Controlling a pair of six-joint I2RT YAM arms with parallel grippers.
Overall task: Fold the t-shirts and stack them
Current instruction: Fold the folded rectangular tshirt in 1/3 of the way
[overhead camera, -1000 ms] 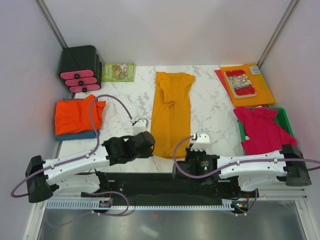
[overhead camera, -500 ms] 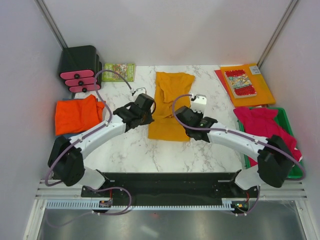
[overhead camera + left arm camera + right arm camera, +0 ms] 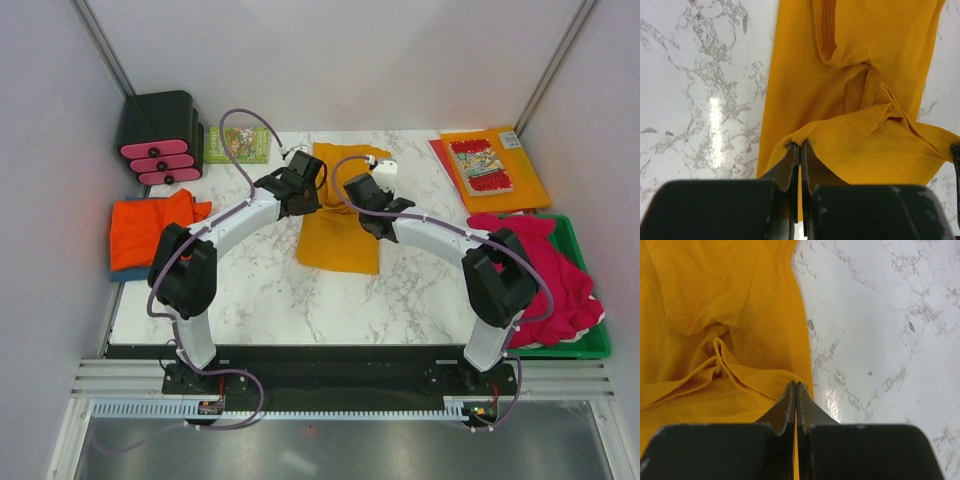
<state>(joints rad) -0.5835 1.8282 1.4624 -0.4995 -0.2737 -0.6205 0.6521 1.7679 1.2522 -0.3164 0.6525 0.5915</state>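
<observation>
1. Overhead, the mustard t-shirt (image 3: 337, 245) lies along the middle of the counter (image 3: 250, 300). The left fingers (image 3: 303, 183) and right fingers (image 3: 366, 190) meet over its far half, one at each side edge. The step in hand looks like the half fold, with the near hem brought over toward the collar. A red-orange t-shirt (image 3: 150, 230) sits folded at the left on a blue one (image 3: 150, 271). The crimson-pink t-shirts (image 3: 540, 260) are heaped at the right, over a green tray (image 3: 592, 345).

2. In the left wrist view, the left fingers (image 3: 792, 160) are pinched fully together on a corner of the hem. That corner is lifted off the layer below. The cloth sags and bunches into soft creases toward the middle, over a sleeve seam.

3. In the right wrist view, the right fingers (image 3: 790, 400) are likewise closed tight on the opposite corner, just beside bare marble. The hem between the two grips droops in a puckered ridge rather than hanging taut.

4. The next move, as I judge it, calls for both arms to travel evenly to the far edge. They should draw slightly apart to flatten the ridge, lower the hem square on the collar, then let go together.
</observation>
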